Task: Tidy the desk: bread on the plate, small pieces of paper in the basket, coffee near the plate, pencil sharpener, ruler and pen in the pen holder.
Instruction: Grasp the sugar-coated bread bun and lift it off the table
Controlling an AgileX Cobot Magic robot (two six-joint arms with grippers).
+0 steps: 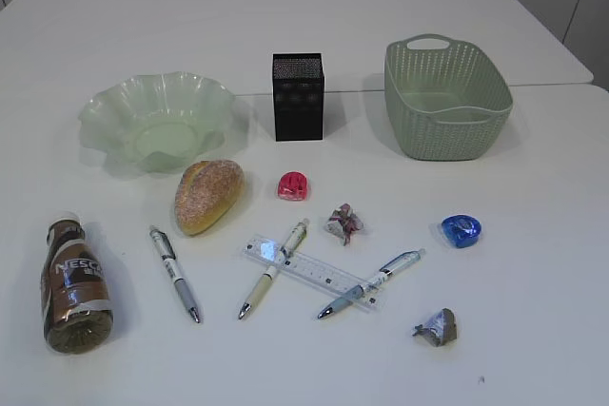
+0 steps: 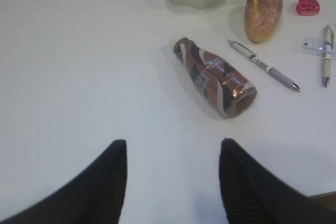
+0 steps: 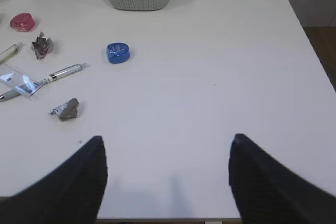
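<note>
Gaping left jaws, right jaws, both empty

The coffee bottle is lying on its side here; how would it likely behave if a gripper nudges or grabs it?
Lying flat, the round coffee bottle would probably roll if pushed from the side. Its glossy label suggests a slippery grip. It looks full, so likely heavy for its size, and narrow enough to tip once stood upright.

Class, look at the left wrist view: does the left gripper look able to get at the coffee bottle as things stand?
Probably yes. The left gripper is open, and only bare desk lies between it and the coffee bottle. The bottle lies on its side, apart from the pen and the bread.
</note>
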